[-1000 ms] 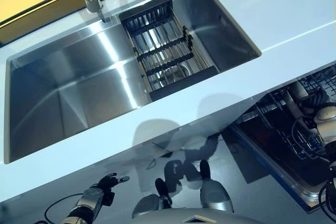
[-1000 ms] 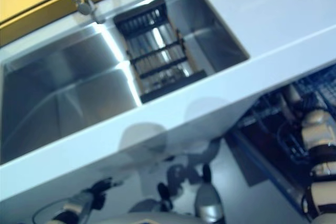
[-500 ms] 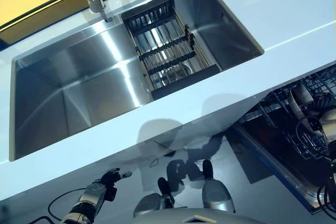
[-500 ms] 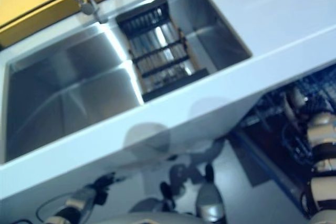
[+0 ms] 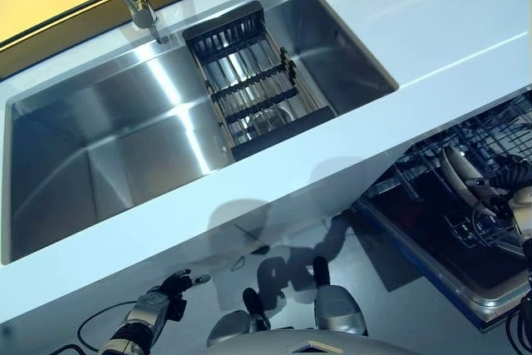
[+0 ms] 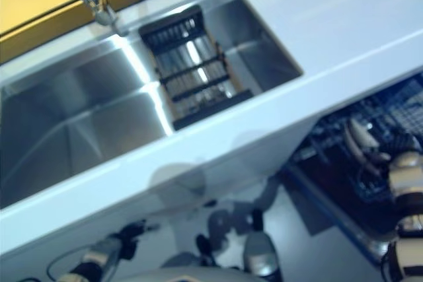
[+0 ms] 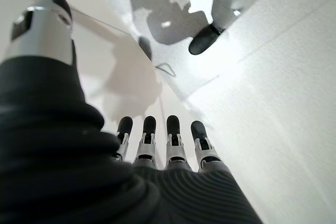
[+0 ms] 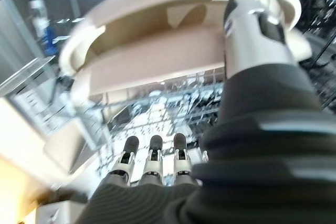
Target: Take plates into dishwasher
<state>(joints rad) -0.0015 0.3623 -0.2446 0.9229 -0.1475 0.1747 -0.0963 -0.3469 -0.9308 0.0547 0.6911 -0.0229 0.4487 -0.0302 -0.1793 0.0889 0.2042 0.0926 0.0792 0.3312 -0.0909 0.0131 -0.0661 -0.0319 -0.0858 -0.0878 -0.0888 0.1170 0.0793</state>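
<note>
While the right hand has its fingers straight and its thumb open, clear of a cream plate, that plate stands on edge in the dishwasher rack. Left hand hangs open. Sink holds a black drainer.

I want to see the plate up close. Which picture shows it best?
The right wrist view: the cream plate fills it, right robot hand thumb in front of it, above the dishwasher rack. The eye views show it small and edge-on; the left wrist view shows none.

Brushed steel sink, glossy white counter, matt cream plate.
</note>
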